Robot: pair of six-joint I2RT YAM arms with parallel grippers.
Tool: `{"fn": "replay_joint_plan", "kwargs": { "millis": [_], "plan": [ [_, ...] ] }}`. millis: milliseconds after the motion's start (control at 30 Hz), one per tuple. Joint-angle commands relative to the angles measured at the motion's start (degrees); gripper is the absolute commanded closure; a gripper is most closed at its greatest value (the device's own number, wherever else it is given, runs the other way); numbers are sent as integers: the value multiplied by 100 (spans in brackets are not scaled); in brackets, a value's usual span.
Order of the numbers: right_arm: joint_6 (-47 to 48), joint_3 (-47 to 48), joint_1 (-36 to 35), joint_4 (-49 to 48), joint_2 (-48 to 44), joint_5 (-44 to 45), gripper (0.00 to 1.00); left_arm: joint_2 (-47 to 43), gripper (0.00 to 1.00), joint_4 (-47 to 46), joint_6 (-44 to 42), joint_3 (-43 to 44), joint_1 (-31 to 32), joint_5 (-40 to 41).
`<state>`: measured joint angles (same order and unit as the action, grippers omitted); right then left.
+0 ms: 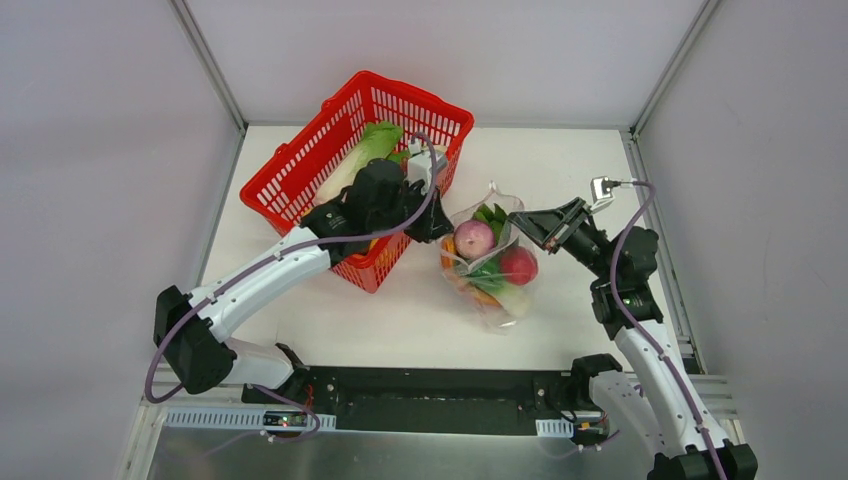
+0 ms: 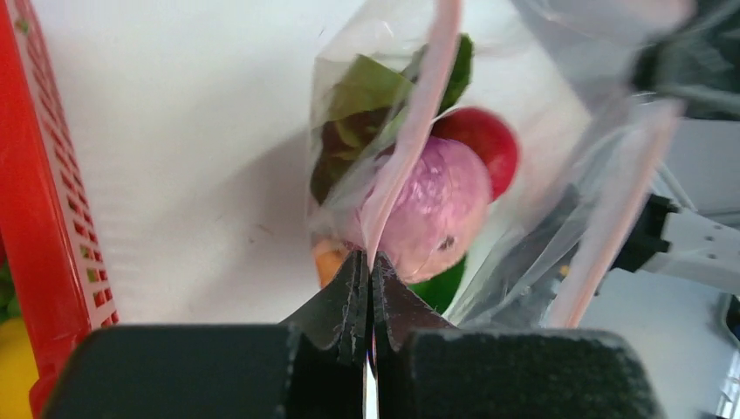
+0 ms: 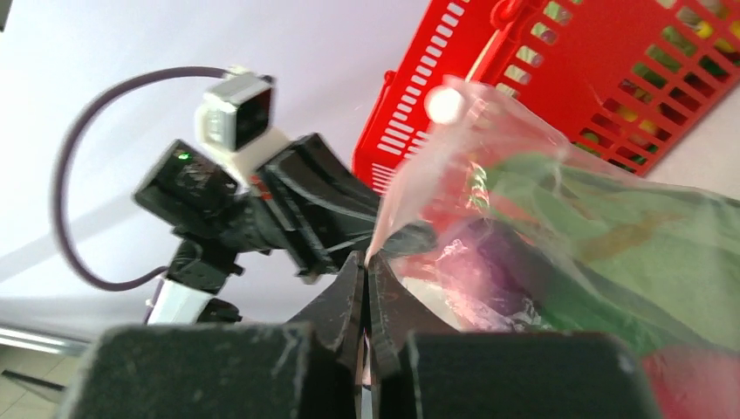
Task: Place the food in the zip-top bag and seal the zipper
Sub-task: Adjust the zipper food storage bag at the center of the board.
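Pinches pink zipper [image 2: 417, 122] in left gripper [image 2: 366, 262], jaws closed tight on the strip. Clamps opposite bag [image 1: 492, 290] edge in right gripper [image 3: 367, 262], also closed. Keeps bag on table [image 1: 400, 325] just right of red basket [image 1: 300, 180], with pink, red and green food [image 1: 474, 239] inside; bok choy [image 1: 368, 148] in basket.

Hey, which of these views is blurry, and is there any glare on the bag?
Top view: sharp, evenly lit, no strong glare. Left wrist: bag and food slightly soft. Right wrist: one bright glare spot on the bag, which is blurred up close.
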<state>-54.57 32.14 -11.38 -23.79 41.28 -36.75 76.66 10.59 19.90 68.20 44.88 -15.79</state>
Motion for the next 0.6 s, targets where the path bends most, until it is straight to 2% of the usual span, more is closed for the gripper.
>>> {"fn": "replay_joint_plan", "kwargs": {
  "millis": [0,67,167,567],
  "plan": [
    [729,521,21,659,-219,486,99,-127,100,-193,-108,912,-43,-710],
    [1145,810,21,1321,-233,766,99,-167,100,-168,-48,1144,-41,-819],
    [1479,1072,21,1814,-259,1001,100,-28,100,24,-49,1373,-41,-852],
    [1339,954,20,1738,-138,1221,100,199,100,478,-6,1245,-41,-698]
  ]
}}
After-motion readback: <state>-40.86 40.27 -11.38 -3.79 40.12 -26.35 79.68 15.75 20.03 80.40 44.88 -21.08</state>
